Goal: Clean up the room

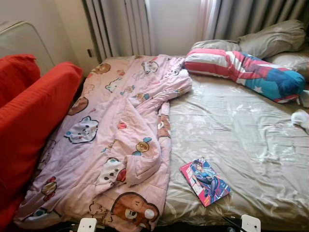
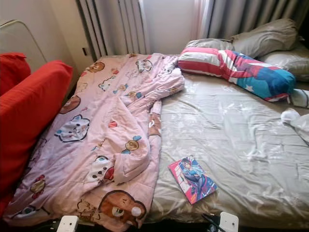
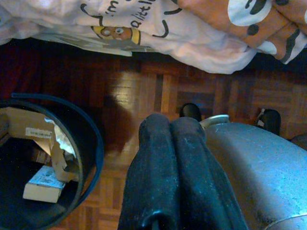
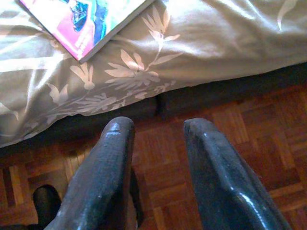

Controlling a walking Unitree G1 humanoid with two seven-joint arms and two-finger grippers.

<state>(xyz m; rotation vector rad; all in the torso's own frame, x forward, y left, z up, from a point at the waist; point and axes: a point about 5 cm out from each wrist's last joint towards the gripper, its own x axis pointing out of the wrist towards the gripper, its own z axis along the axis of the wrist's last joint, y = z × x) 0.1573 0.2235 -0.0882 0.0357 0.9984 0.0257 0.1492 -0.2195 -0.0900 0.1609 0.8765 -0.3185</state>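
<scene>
A pink cartoon-print quilt [image 1: 116, 140] lies crumpled along the left half of the bed, its hem hanging over the foot edge [image 3: 158, 33]. A bright pink and blue book [image 1: 204, 181] rests on the beige sheet [image 1: 241, 140] near the foot of the bed; one corner of that book [image 4: 81, 24] sits just above my right gripper [image 4: 156, 167]. The right gripper hangs open over the parquet floor in front of the bed, holding nothing. My left gripper [image 3: 168, 167] is shut and empty, low beside a black bin [image 3: 93, 143].
The bin holds cardboard scraps [image 3: 43, 182]. A red cushioned seat [image 1: 29, 116] stands at the bed's left. A striped superhero pillow [image 1: 246, 67] and grey pillows [image 1: 275, 36] lie at the head, with a white cloth [image 1: 301, 118] at the right edge. Curtains [image 1: 120, 26] hang behind.
</scene>
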